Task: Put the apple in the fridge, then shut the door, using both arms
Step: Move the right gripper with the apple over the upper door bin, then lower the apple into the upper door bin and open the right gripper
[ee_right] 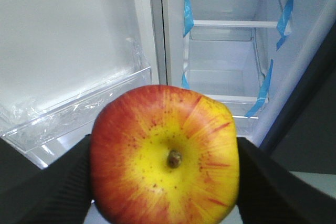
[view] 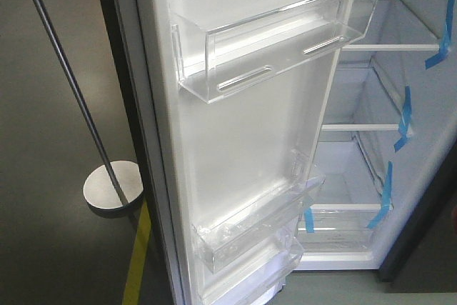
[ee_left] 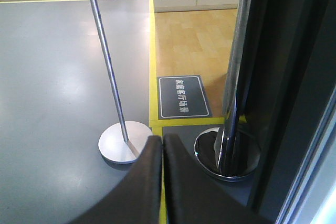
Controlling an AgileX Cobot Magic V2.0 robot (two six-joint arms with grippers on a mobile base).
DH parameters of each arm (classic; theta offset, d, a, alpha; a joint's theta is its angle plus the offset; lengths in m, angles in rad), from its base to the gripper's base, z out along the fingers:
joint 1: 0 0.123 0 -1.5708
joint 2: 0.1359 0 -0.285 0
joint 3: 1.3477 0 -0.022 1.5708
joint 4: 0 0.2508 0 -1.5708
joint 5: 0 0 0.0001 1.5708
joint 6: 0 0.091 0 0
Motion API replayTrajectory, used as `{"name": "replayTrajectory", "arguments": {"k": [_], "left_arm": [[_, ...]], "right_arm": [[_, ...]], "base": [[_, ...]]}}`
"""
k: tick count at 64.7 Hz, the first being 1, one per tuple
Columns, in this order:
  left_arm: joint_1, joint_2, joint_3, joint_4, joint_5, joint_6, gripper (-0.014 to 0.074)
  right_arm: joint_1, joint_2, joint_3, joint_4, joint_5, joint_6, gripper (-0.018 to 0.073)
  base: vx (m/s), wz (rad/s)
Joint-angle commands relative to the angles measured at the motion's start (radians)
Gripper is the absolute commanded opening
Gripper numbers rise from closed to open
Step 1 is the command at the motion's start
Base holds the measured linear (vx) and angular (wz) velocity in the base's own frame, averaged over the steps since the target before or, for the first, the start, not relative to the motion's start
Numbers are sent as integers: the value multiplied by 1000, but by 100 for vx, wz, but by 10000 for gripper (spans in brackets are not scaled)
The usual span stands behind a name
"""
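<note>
Clamped on the apple [ee_right: 165, 150] in the right gripper [ee_right: 165, 182], stem dimple toward the wrist camera, held in front of the open fridge [ee_right: 226, 51], not yet inside. Pressed shut on nothing at the left gripper [ee_left: 161, 182], low beside the door [view: 243, 141] on its outer side. Carrying step in hand. Next, probably: reaching forward past the door bin [ee_right: 79, 114] onto a white shelf [ee_right: 233, 23], letting go, then swinging the door closed
</note>
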Motion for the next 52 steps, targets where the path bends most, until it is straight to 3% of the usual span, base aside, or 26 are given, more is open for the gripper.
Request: {"name": "replayTrajectory", "arguments": {"k": [1,8,20,38,52], "left_arm": [[-2,-14,19,-4,-70,-1,-6],[-2,-14,19,-4,-70,-1,-6],[-2,-14,19,-4,-70,-1,-6],[-2,-14,19,-4,-70,-1,-6],[-2,-14,19,-4,-70,-1,-6]], "right_arm": [[0,6,-25,11,-59,-3,195],[0,10,-15,88,-60,17,195],[0,42,-97,172,-116,-132,199],[0,352,-587,208,-44,-255,231],[0,699,-1020,351,70,-311,238]], "base": [[0,0],[0,0],[0,0],[0,0],[0,0]]}}
